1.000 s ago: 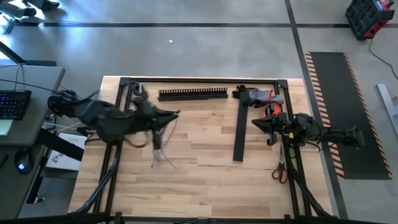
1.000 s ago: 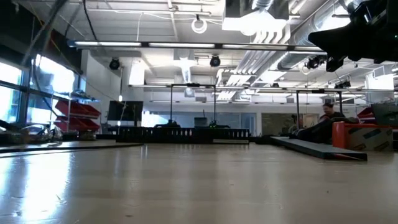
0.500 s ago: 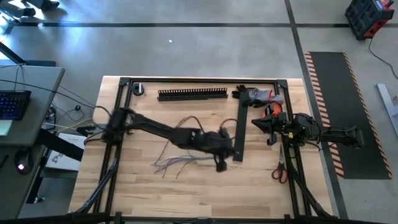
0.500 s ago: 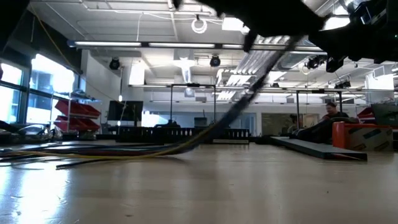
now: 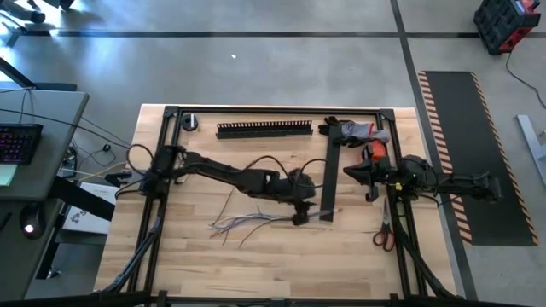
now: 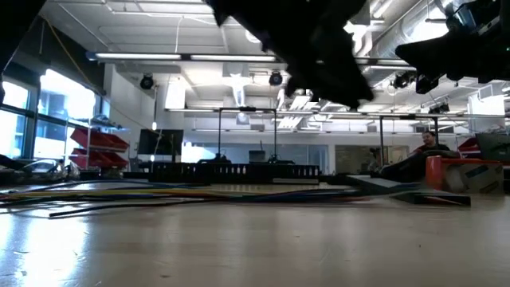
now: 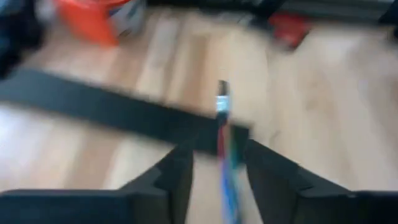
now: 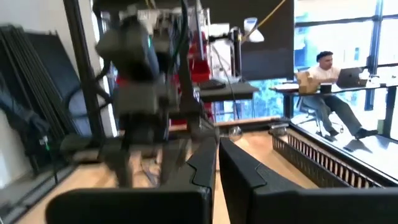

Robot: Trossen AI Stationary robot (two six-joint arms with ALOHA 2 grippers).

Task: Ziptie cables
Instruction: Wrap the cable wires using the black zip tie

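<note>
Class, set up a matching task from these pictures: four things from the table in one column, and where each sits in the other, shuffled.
Things:
1. cables
2. scissors
3. slotted duct
4. left gripper

Places:
A. along the table's far edge
B. near the table's right edge
C. fanned out on the wood at mid-table
D. beside the black strip's near end

Pairs: 1-C, 2-B, 3-A, 4-D

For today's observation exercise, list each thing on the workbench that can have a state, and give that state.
Loose bundle of thin purple, grey and pale cables: lying flat, unbundled, one end below the left gripper's fingers.
Left gripper: partly open, above the cables.
Right gripper: shut, empty, at the table's right edge.
Red-handled scissors: lying flat.
</note>
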